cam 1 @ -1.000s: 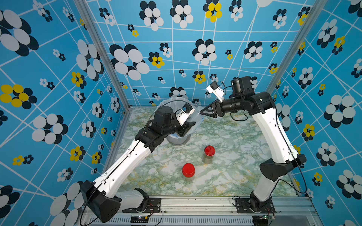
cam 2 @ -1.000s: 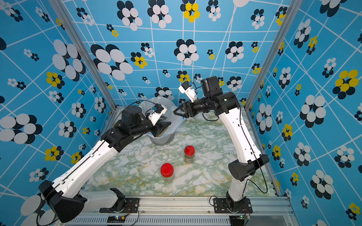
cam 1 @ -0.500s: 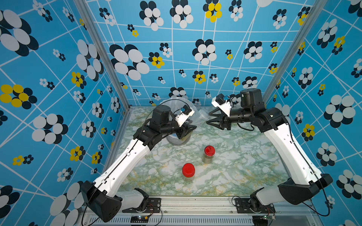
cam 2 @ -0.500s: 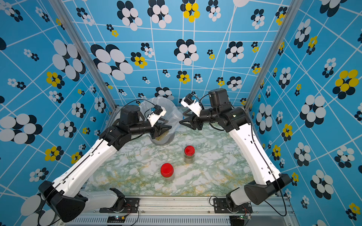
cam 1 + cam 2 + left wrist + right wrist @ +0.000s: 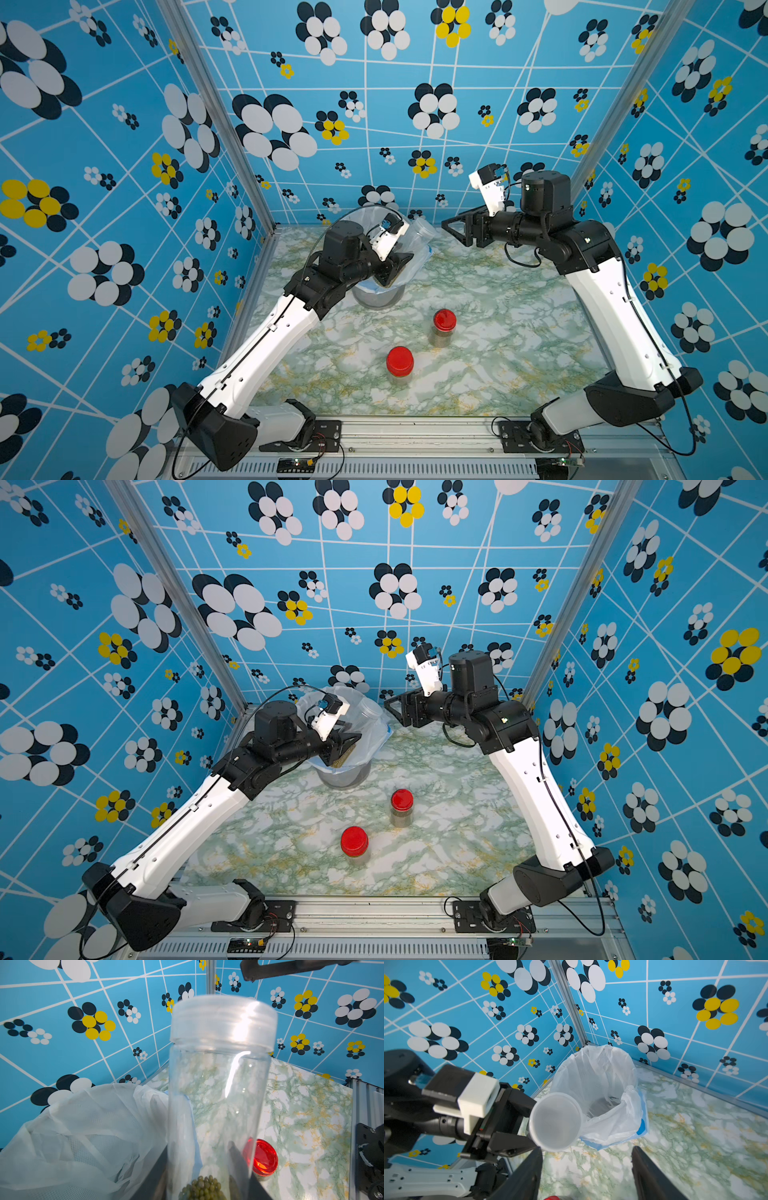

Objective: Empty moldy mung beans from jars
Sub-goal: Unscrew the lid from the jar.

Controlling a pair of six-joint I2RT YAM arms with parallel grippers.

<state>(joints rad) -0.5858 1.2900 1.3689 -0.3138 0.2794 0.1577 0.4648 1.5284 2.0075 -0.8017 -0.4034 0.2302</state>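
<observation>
Step in hand: uncapping. The left gripper (image 5: 397, 266) is clamped low on the tall jar (image 5: 218, 1084) and holds it tilted above the bin (image 5: 602, 1064), cap end raised toward the right arm. The beans (image 5: 202, 1187) lie at the gripped end. The clear cap (image 5: 555, 1122) appears to be on.

The right gripper (image 5: 451, 227) is parted and empty, near the cap but not touching it. The next move probably calls for closing squarely on the cap, then twisting.

The red-lidded jars (image 5: 444, 322) (image 5: 400, 361) stand on the table (image 5: 519, 332), well apart from both grippers. Room is tight toward the back wall and the bin rim, and open toward the front.
</observation>
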